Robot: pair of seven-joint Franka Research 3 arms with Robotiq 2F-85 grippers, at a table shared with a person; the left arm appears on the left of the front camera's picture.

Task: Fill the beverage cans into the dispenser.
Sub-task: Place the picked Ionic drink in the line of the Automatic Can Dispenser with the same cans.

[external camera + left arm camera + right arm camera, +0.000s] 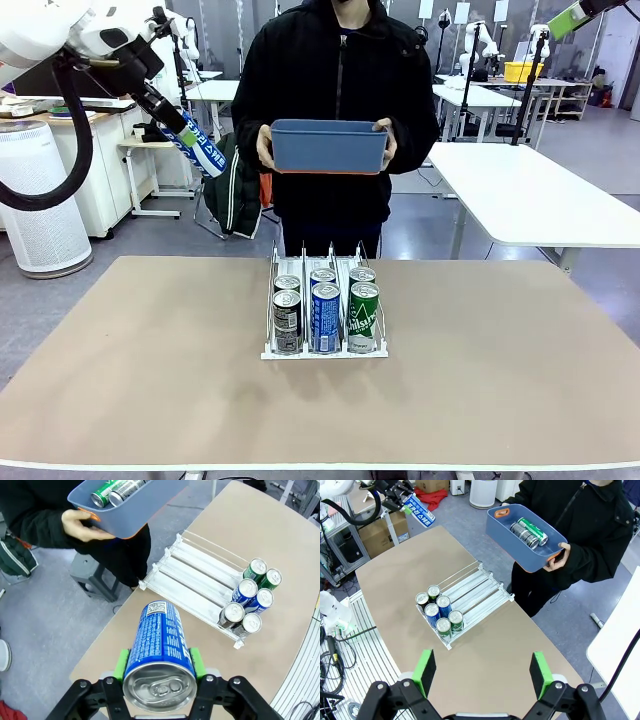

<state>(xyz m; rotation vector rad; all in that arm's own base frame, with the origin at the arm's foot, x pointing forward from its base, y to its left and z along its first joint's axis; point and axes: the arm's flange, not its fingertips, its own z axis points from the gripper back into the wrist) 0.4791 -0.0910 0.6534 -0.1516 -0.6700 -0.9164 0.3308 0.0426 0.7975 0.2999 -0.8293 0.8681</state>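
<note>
1. L claw (159, 663): closed on one blue can (160, 635). The green pads press opposite sides of the cylinder wall, near the top end.
2. Held can, orientation: long axis slanted. The silver pull-tab top faces back toward the wrist; the base end points down & away toward the surface (500, 380).
3. Held can, position: aloft near the surface's far-left corner, well apart from the dispenser (325, 351).
4. R claw (482, 667): open wide, nothing betw. the pads, raised high over the surface.
5. Dispenser: white wire/plastic rack w/ 3 narrow parallel lanes. Long axis runs far-to-near, low lip on the robot's side. Sits approx. mid-surface.
6. Contents: 6 cans, upright, silver tops up, 2 per lane, packed at the lip end. L lane: dark cans (287, 320). Ctr lane: blue cans (326, 318). R lane: green cans (363, 318).
7. Person at far side holds a blue tub (328, 147): smooth plastic, rectangular, orange grips, a hand (265, 148) at each short end. Inside lie a green can (533, 530) and a dark can (521, 534), both on their sides.
8. Surface: flat, matte tan.
</note>
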